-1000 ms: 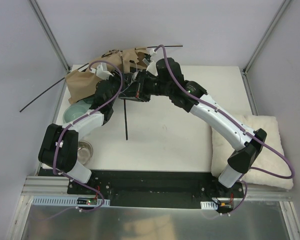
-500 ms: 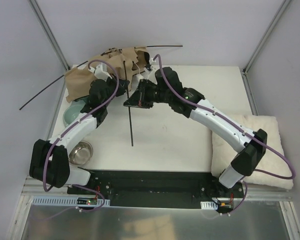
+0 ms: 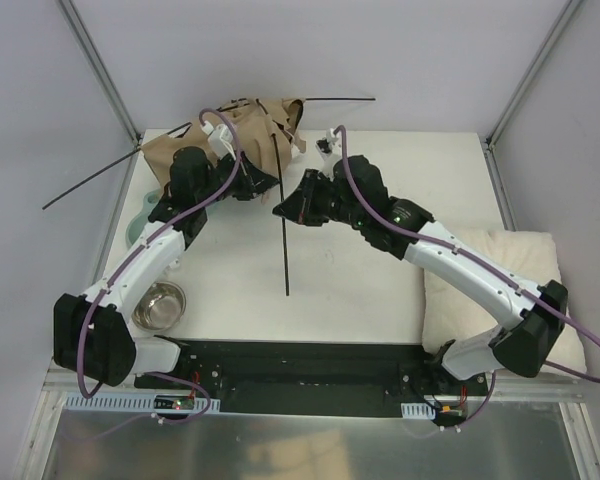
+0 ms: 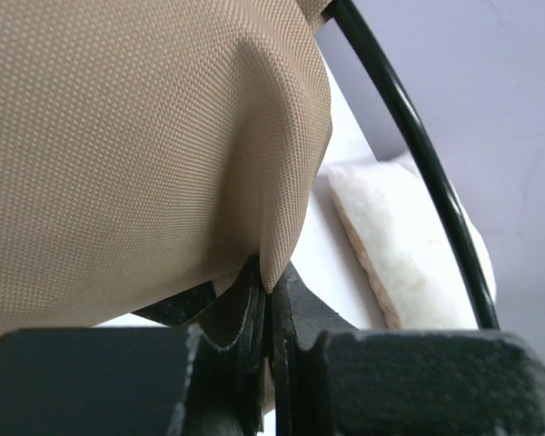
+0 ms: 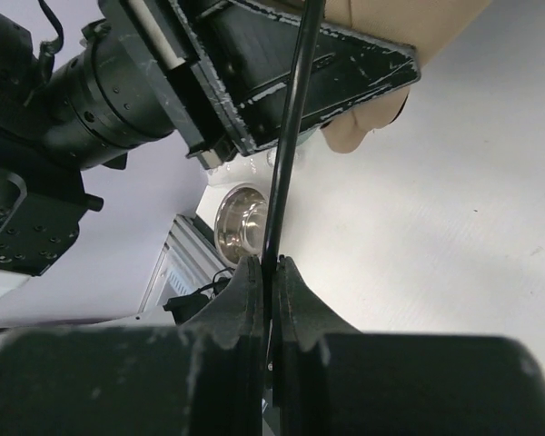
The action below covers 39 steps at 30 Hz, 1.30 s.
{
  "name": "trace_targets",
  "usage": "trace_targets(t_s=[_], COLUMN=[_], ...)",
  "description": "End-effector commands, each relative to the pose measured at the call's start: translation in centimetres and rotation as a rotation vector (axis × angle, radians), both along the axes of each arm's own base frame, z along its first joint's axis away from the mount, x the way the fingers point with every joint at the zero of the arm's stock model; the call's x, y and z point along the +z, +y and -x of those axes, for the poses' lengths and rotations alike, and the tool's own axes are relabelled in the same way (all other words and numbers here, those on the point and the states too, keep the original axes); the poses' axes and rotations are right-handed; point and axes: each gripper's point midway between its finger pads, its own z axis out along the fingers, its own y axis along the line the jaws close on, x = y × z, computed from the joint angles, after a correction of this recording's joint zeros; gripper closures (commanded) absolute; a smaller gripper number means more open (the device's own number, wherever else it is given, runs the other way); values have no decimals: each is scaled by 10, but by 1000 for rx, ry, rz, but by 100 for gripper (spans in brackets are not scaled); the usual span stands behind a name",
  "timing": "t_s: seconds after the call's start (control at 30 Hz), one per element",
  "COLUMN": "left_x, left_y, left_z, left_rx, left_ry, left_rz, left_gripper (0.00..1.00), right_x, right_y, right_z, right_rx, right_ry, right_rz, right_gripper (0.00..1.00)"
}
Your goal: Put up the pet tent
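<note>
On the far left corner of the table (image 3: 380, 270), the tent (image 3: 255, 130) is heaped, tan fabric crumpled, poles jutting past the edge. A fabric fold is pinched tight by the left gripper (image 4: 271, 283); a loose pole (image 3: 284, 250) is clamped by the right gripper (image 5: 270, 266). Risk: the pole may be bent or dropped if the fabric is tugged aside. White tabletop; cushion (image 3: 510, 300) at right; pale walls (image 3: 430, 60).

Tent (image 4: 118, 136) of matt tan woven cloth — pole (image 5: 291, 136) smooth glossy black, cushion (image 4: 409, 236) fluffy, bowl (image 3: 160, 305) shiny metal.
</note>
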Motion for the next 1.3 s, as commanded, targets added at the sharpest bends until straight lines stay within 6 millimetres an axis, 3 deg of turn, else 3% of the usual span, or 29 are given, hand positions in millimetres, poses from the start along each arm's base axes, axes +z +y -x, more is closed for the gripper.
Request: trace_targets(t_s=[0.0,0.23,0.43,0.6,0.77,1.03,1.17,1.27], left_x=[64,81,85,63,33,9,9,14], left_y=[-33,-65,-88,-85,-74,-67,-61,-57], left_z=[51,84,100,84,64,38,22,13], left_rx=[-307,-448,-505,-414,-266,-168,-107,-66], left_ry=[-148,-160,-151,-108,-52,-50,-78,-107], left_rz=[73,90,98,63,-1,-95,-144,-158], left_gripper=[100,100,100,100,100,100,99,89], right_x=[55,87,87,66,43,40,49,52], right_y=[-21,-52,-70,-75,-75,-58,-51,-45], right_z=[-17,-1,13,14,2,-9,-10,-13], right_rx=[-146,-217,-238,-234,-266,-262,-265,-260], right_ry=[-211,-223,-190,-215,-266,-240,-177,-138], right_rz=[-90,-81,-61,-52,-29,-35,-26,-2], right_gripper=[100,100,100,100,100,100,100,100])
